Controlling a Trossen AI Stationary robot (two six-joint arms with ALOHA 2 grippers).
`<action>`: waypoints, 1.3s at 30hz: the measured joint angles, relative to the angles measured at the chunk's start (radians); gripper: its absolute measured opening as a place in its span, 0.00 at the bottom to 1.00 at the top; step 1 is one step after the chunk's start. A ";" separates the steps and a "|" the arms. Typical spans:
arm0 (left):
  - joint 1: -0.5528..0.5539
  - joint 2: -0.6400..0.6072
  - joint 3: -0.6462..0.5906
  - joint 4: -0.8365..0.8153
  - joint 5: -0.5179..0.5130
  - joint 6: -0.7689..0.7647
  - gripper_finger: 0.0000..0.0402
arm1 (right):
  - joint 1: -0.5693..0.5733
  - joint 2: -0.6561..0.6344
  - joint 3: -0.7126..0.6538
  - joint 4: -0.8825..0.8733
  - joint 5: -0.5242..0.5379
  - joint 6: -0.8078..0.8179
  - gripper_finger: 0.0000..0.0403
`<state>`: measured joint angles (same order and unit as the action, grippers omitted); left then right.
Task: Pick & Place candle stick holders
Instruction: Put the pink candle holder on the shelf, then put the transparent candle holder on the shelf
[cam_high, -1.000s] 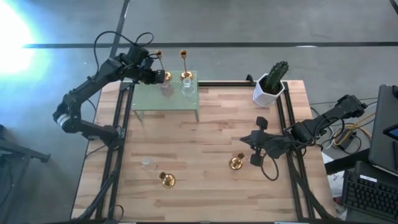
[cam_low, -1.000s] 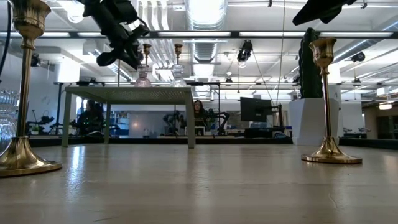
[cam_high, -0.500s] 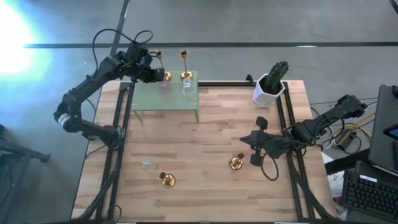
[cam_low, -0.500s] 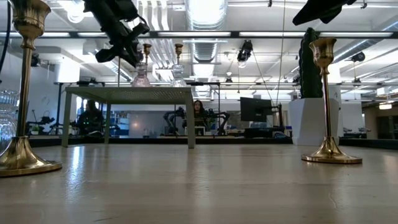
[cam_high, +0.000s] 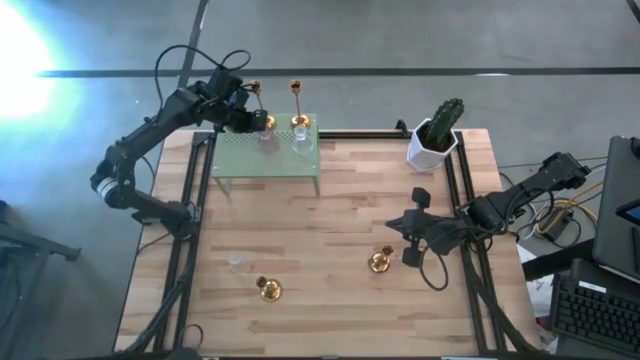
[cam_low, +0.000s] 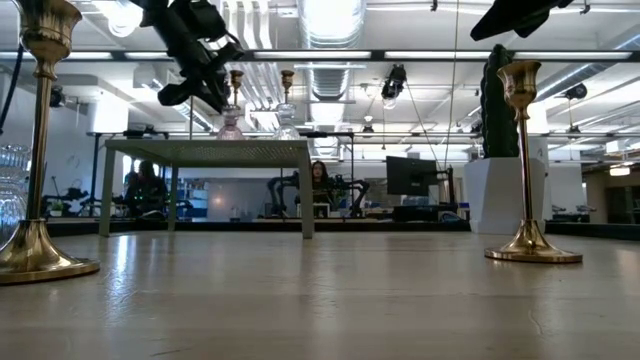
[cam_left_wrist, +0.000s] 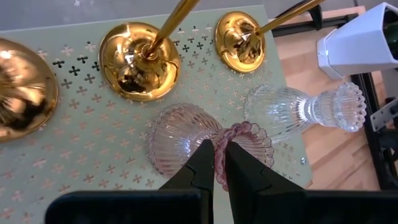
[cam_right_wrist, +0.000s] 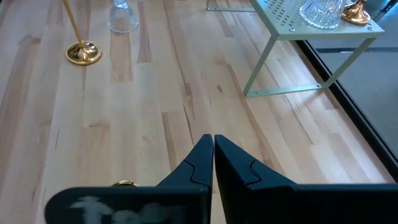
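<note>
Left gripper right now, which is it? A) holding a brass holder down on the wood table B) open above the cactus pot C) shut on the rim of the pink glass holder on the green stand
C: in the left wrist view the left gripper pinches the rim of the pink glass holder, which sits on the green stand.

Grey concrete floor (cam_high: 420, 40), bright glare at one corner, ceiling ducts (cam_low: 330, 40) beyond.
</note>
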<state>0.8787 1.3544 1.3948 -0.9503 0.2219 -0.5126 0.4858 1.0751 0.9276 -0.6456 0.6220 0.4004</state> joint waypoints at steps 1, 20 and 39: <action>0.000 0.000 0.002 -0.002 -0.002 0.001 0.06 | 0.000 0.000 0.000 0.000 0.000 0.000 0.02; 0.000 0.009 0.027 -0.047 -0.023 0.015 0.06 | 0.000 0.000 0.000 -0.001 0.000 0.000 0.02; 0.000 0.010 0.045 -0.053 -0.052 0.042 0.35 | 0.000 0.000 0.000 -0.001 -0.001 0.000 0.02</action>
<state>0.8783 1.3643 1.4394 -1.0038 0.1694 -0.4711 0.4858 1.0752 0.9276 -0.6464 0.6212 0.4004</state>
